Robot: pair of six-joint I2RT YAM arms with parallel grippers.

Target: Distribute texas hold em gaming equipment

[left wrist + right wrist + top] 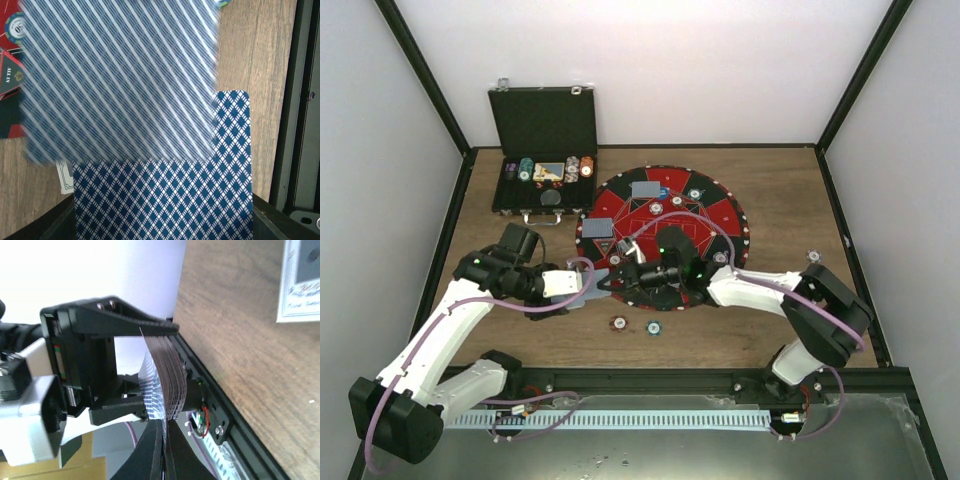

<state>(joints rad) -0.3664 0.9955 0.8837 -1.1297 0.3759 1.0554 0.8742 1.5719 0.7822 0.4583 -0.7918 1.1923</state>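
Observation:
My left gripper (588,285) is shut on a deck of blue-patterned playing cards (165,200) at the near-left rim of the mat; the deck hides its jaws in the left wrist view. My right gripper (164,426) is shut on a single card (152,380) peeled off the deck's face; that card shows blurred in the left wrist view (120,80). The right gripper meets the deck in the top view (620,277). Two card piles (645,189) (597,229) and several chips lie on the mat. Two chips (618,323) (652,327) lie on the wood in front.
The round red-and-black mat (720,215) fills the table's middle. The open black case (545,120) with chip rows stands at the back left. One chip (813,257) lies at the right. A white-edged printed card (300,280) lies on the wood.

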